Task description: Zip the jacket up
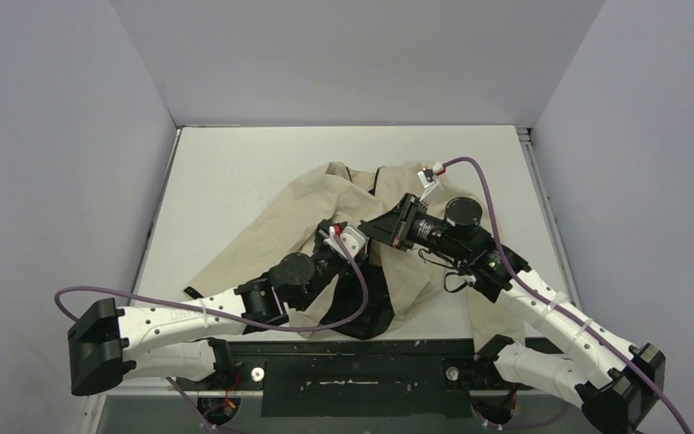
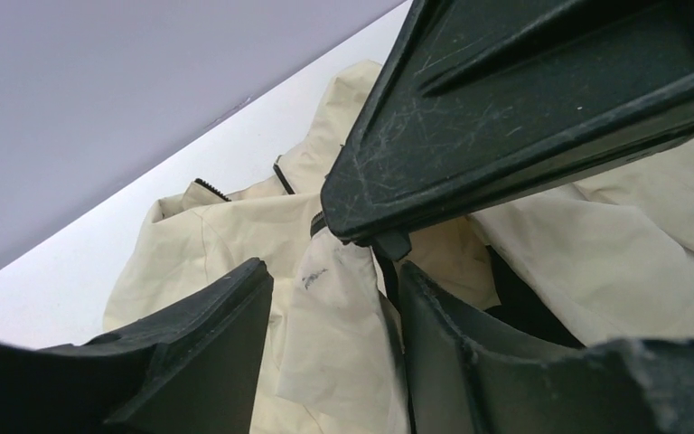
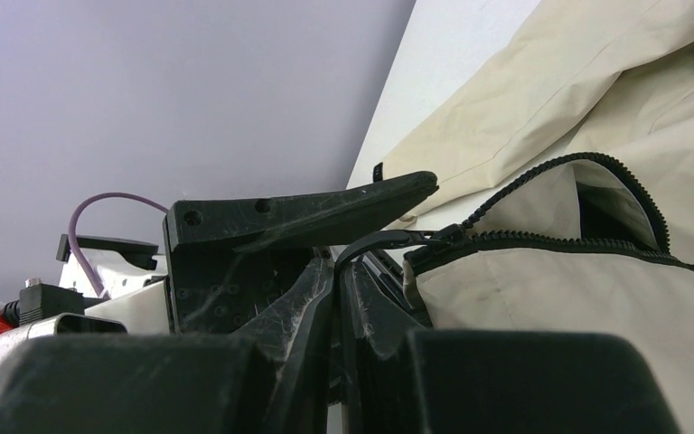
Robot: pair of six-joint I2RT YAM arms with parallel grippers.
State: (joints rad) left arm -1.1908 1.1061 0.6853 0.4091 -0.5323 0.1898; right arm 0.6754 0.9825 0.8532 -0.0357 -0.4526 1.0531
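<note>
Jacket (image 1: 298, 212) lies crumpled mid-table (image 1: 226, 172), one sleeve trailing toward my left side and dark lining (image 1: 370, 312) showing at the near edge. Front not flat, panels bunched.

Right gripper (image 3: 336, 271): jaws pressed together. A thin dark zipper pull (image 3: 389, 240) runs out from between them to the slider (image 3: 447, 233), so I read this as a pinch on the pull. The fingers themselves hide the contact.

Left gripper (image 2: 334, 271): jaws apart. A fold of beige fabric sits in the gap between them, just below the right gripper's tip. Cannot tell whether either pad touches the cloth. Nothing clamped that I can see.

Zipper: from the slider, two rows of zipper teeth (image 3: 542, 172) split at once. One row arcs up and over a gap that shows the lining, the other runs low along the panel edge. That stretch is open. Whatever lies behind the slider is hidden by my own fingers, so I can't say whether any of it is joined.

Progress, my judgement: early. Pull is in hand, which is the setup. Still left is pinning the fabric near the slider with the left gripper so the track is taut, then drawing the slider along the whole open run. With the panels this rumpled, the teeth may snag unless the cloth is held straight.
</note>
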